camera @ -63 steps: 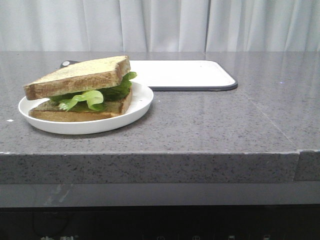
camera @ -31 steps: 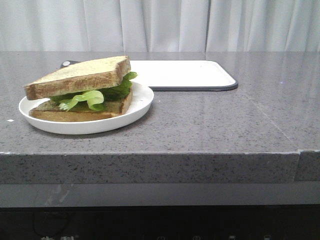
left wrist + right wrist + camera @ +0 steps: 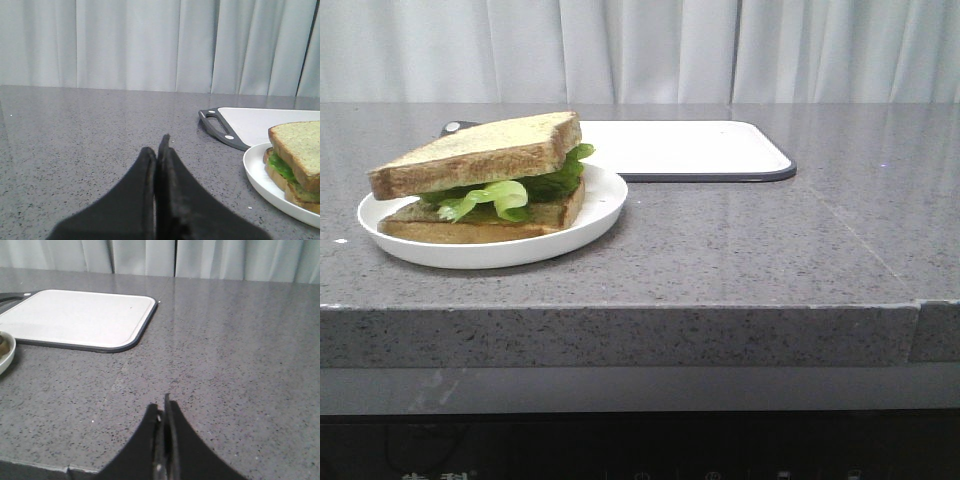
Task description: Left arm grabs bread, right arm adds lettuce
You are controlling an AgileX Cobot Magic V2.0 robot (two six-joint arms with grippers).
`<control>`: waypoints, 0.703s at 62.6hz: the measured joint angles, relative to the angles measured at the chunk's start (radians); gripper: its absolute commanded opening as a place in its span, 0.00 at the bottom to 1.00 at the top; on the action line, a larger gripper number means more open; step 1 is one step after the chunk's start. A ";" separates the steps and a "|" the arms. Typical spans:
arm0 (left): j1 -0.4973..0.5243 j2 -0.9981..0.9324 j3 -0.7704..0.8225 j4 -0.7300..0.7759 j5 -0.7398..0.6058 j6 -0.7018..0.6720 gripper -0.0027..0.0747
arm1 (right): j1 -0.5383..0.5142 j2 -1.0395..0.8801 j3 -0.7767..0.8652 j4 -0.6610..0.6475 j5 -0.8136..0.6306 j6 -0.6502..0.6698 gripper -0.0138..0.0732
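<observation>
— On the plate (image 3: pixel 605 205), to the left of the counter (image 3: pixel 740 250), what do you make of it?

— I see the thick bread (image 3: pixel 480 152) lying tilted on top, the lettuce (image 3: pixel 510 190) under it with its ruffled edge poking out toward the front, and a thinner slice (image 3: pixel 480 225) flat on the plate's floor. To my eye the stack is built, so I judge both my jobs done.

— And your pincers?

— My left gripper (image 3: pixel 159 150) has its two black fingers pressed together with nothing between them, low over bare counter, apart from the plate's rim. My right gripper (image 3: pixel 164 412) is likewise closed and empty, near the counter's front edge.

— The cutting board (image 3: pixel 685 148)?

— It lies just behind the plate, white with a dark rim and handle; nothing rests on it that I can see.

— So what next?

— Little, I think. If anything, keeping both arms back and clear of the plate, since that top slice sits at a slant and a nudge could slide it off the leaves.
</observation>
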 measured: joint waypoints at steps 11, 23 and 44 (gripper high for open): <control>0.000 0.000 0.000 0.000 0.000 0.000 0.01 | -0.041 -0.144 0.177 -0.002 -0.085 0.000 0.02; 0.000 0.000 0.000 0.000 -0.007 0.000 0.01 | -0.066 -0.167 0.249 0.004 -0.127 0.000 0.02; 0.000 0.000 0.000 0.000 -0.007 0.000 0.01 | -0.067 -0.167 0.249 0.007 -0.138 0.000 0.02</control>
